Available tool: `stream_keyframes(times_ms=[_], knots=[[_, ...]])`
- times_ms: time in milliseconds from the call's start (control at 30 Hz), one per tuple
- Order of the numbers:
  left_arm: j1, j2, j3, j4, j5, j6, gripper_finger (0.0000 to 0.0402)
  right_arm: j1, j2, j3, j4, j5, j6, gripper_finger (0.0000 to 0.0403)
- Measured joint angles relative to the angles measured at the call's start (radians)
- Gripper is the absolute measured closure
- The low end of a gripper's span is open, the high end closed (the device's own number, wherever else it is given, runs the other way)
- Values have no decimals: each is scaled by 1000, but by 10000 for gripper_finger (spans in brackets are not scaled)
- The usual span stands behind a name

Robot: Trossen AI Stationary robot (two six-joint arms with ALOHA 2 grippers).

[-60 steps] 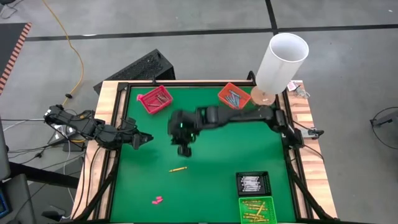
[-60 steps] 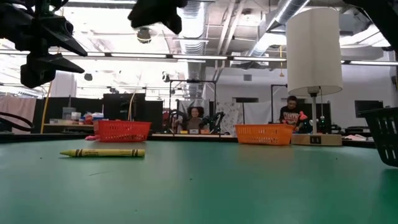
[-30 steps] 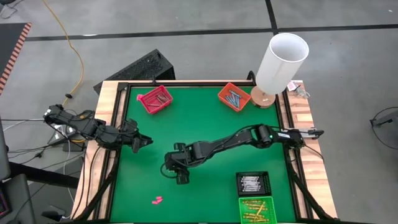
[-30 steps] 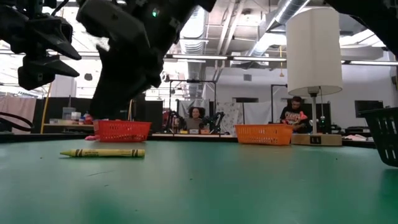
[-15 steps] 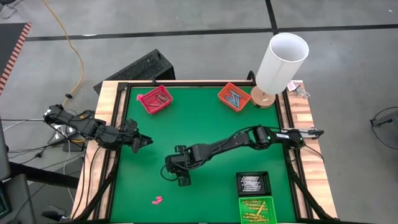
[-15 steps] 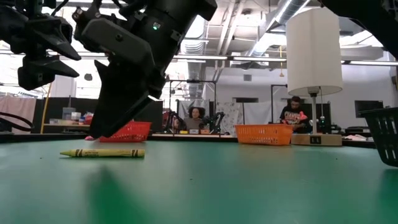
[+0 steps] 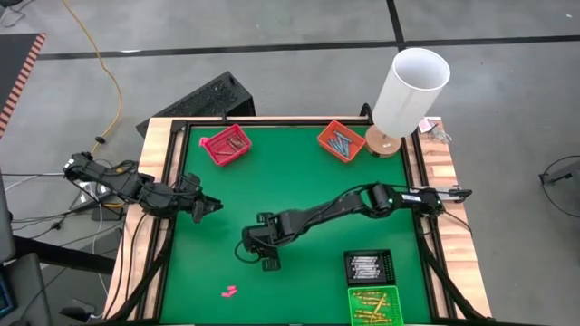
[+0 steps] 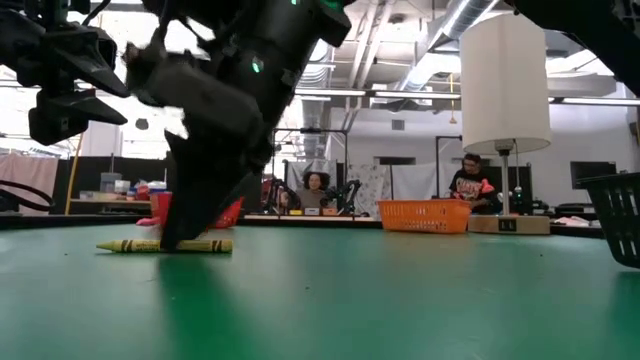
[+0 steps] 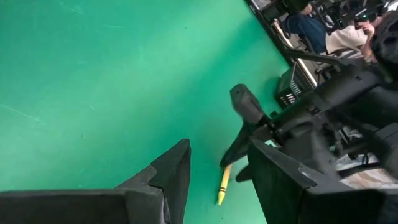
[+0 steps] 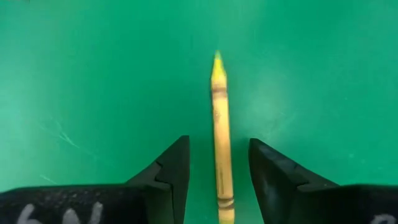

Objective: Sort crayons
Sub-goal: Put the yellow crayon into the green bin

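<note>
**Right gripper straddles the yellow crayon**

Nearest the front edge of the green table (image 7: 299, 195), two trays sit side by side: a green tray (image 7: 372, 305) of yellow-orange crayons (image 7: 370, 308) and, just behind it, a black tray (image 7: 368, 266) of pale crayons (image 7: 364, 267). Off to the left of them, a few small pink pieces lie together on the mat.

Mid-table now, and here's the action. The right gripper (image 7: 265, 263) is down at the mat, fingers (image 10: 166, 171) spread, one on each side of a single yellow crayon (image 10: 220, 143). The right wrist view shows it plainly: the crayon runs straight up the gap, with green mat visible between it and each finger, so nothing is pinched. In the low view the crayon (image 8: 165, 245) lies flat on the table, with the gripper (image 8: 185, 238) planted right over its middle.

The left gripper (image 7: 210, 205) hangs by the table's left edge, well apart from the crayon, fingers spread and holding nothing. Its wrist view looks across at the right arm and the crayon (image 9: 224, 185).

At the far edge, a red tray (image 7: 227, 145) holds brownish crayons (image 7: 234, 142) and an orange tray (image 7: 341, 140) holds blue ones (image 7: 341, 141). A white lamp (image 7: 410, 91) stands at the far right corner. Beyond the table, two people (image 8: 315, 190) sit in the room.
</note>
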Motion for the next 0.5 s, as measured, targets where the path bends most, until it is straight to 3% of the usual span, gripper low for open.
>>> stream_keyframes(times_ms=[267,500], knots=[[0,0,0,-8,12,-2,252,0,25,2,-23,0,0,263],[0,0,0,-18,21,-10,252,0,27,3,-57,26,10,328]])
